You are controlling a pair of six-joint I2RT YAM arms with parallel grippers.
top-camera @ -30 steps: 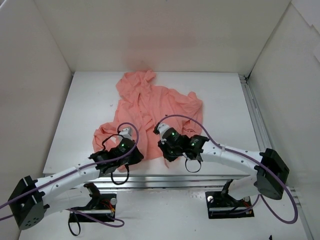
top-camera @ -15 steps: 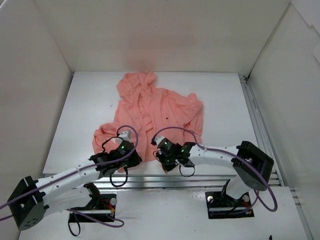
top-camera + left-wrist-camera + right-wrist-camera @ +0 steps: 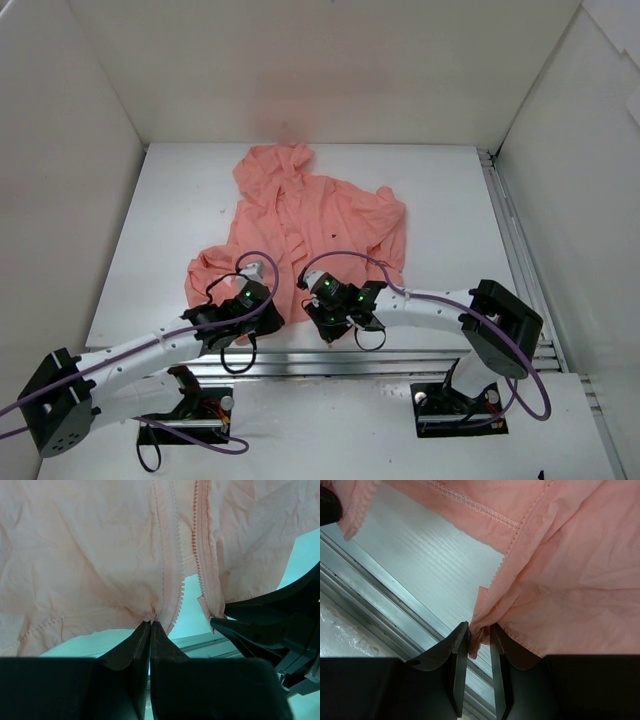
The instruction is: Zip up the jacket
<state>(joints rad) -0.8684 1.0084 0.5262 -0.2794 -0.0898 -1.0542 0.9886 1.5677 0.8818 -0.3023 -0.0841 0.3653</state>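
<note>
The salmon-pink jacket (image 3: 300,210) lies spread on the white table, hood at the back, hem at the near edge. My left gripper (image 3: 262,312) is shut on the hem beside the left zipper tape (image 3: 170,575), its tips (image 3: 151,623) pinching the fabric. My right gripper (image 3: 322,322) is slightly open around the bottom corner of the other front edge (image 3: 485,610), with fabric bunched between its fingers (image 3: 460,640). In the left wrist view both zipper tapes hang apart and unjoined, and the right gripper (image 3: 220,622) shows beside the right tape (image 3: 202,565). No slider is visible.
A metal rail (image 3: 400,355) runs along the table's near edge just below both grippers; it also shows in the right wrist view (image 3: 370,610). White walls enclose the table on the left, back and right. A rail track (image 3: 505,230) runs along the right side.
My right gripper has moved down and toward the near edge with the jacket corner. The jacket has settled flatter. My left gripper has barely moved.
</note>
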